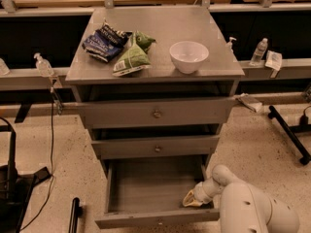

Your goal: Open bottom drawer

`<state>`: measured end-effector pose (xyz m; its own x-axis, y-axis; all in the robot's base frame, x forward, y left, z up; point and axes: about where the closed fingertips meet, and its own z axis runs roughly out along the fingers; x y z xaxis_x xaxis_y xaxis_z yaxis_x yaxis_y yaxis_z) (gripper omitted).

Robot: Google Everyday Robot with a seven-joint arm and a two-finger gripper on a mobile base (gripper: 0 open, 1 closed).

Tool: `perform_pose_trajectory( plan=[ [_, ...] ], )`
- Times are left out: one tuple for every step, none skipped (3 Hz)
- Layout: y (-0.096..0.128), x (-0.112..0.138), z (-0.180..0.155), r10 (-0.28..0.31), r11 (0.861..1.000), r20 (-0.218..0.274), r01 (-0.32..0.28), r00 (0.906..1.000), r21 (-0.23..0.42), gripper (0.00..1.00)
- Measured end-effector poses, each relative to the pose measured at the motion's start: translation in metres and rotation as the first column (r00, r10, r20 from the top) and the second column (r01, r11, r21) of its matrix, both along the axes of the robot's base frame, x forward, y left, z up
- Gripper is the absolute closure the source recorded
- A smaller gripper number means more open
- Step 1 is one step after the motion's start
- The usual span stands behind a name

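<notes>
1. Camera view: your bottom drawer (150,184) stands pulled out below two other drawers (155,130).
2. Your gripper (193,198) sits inside its right front corner.
3. You cannot tell whether it is open, but you see nothing held in it.

The white arm (255,212) enters from the lower right corner of the view, its thick rounded link nearest the camera. A rounded wrist joint (222,176) bends left and downward into a slimmer segment. The tan-tipped end effector (193,198) points left, low inside the front right corner of the bottom drawer (146,186).
</notes>
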<state>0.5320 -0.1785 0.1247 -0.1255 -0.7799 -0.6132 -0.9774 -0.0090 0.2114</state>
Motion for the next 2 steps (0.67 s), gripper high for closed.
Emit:
perform_pose_trajectory(
  plan=[
    [0.0019,0.0036,0.0000,0.000,1.000,0.000,0.000,1.0000,0.000,1.00],
    [0.0025,0.0049,0.0000,0.000,1.000,0.000,0.000,1.0000,0.000,1.00]
  ],
)
